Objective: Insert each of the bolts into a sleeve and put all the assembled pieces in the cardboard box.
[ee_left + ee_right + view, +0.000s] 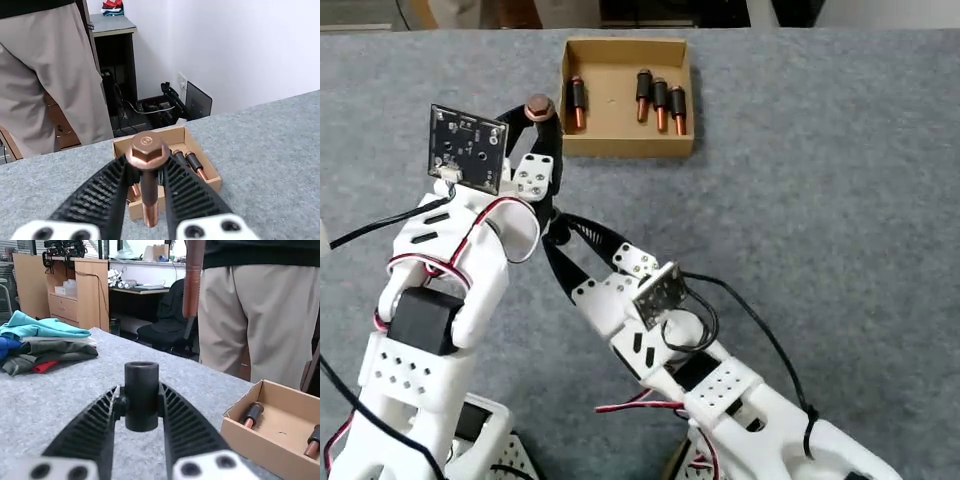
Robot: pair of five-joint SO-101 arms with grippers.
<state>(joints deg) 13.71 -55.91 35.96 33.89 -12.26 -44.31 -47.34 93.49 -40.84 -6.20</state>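
Copper bolt (149, 200) clenched head-up in left gripper (146, 165), just beside cardboard box (625, 145) holding four assembled pieces (660, 105). Right gripper (140, 395) grasps black sleeve (141, 372) upright over grey felt table (840, 200). Clothes pile (45, 342) on the table, wooden cabinet (75, 290) behind.

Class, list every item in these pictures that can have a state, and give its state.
left gripper: shut on the bolt.
bolt: upright, head up, not yet in a sleeve.
right gripper: shut on the sleeve.
sleeve: upright, bore empty.
cardboard box: open, four assembled pieces inside.
assembled pieces: lying flat, bolts inserted.
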